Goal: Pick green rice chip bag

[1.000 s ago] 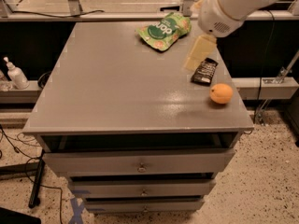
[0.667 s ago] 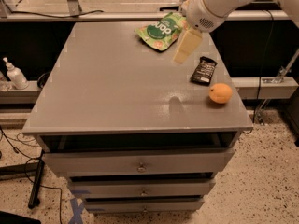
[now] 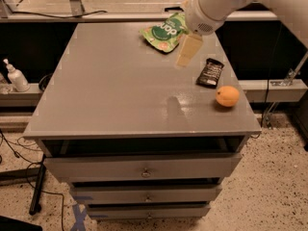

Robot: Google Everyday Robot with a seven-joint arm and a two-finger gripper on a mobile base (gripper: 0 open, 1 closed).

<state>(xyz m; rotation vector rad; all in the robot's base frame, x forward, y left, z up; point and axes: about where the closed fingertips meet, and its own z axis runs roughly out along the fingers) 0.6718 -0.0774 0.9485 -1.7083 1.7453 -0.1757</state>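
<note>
The bag [image 3: 165, 33] lies flat at the far edge of the grey surface [image 3: 110, 90], with its white letters facing up. The gripper [image 3: 185, 60] hangs just beside the right side of the bag, pointing down, and it is open. A black wrapper [image 3: 210, 72] and an orange [image 3: 227, 96] lie nearer, to the right.
</note>
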